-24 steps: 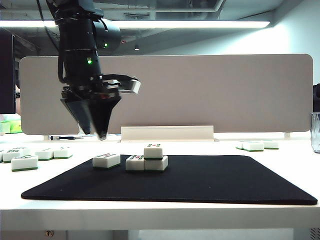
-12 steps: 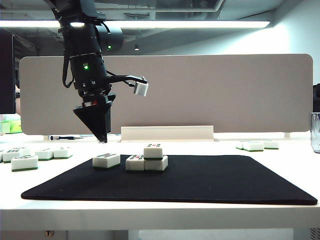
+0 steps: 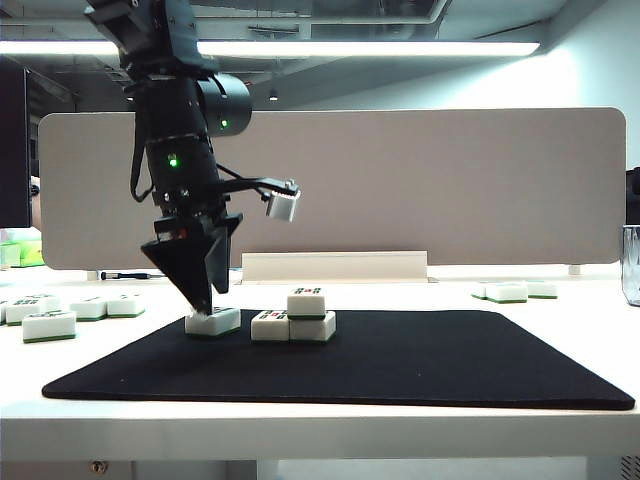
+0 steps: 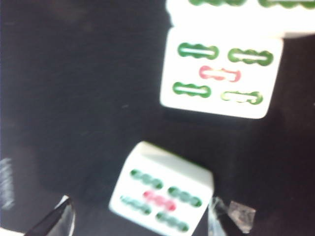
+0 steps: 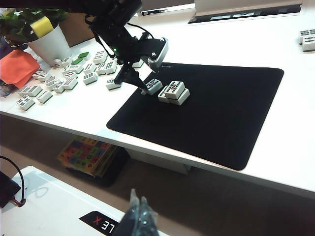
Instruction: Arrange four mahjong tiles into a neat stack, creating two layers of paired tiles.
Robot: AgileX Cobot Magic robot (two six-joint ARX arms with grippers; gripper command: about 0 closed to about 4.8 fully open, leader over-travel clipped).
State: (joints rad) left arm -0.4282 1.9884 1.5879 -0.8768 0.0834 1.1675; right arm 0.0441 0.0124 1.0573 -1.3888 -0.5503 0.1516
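Risk-wise, left gripper (image 3: 205, 306) sits spread wide right over the loose tile (image 4: 161, 193) just beside the three-tile stack (image 3: 295, 319) on the mat (image 3: 420, 360), so an off-centre squeeze could skew it, while right gripper (image 5: 138, 216), well away from the stack, looks pressed together.

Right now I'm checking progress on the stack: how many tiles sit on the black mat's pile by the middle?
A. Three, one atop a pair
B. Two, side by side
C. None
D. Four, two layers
A: the exterior view shows a bottom pair with one tile on top, while the fourth tile lies apart on the mat under the left gripper's open fingers.
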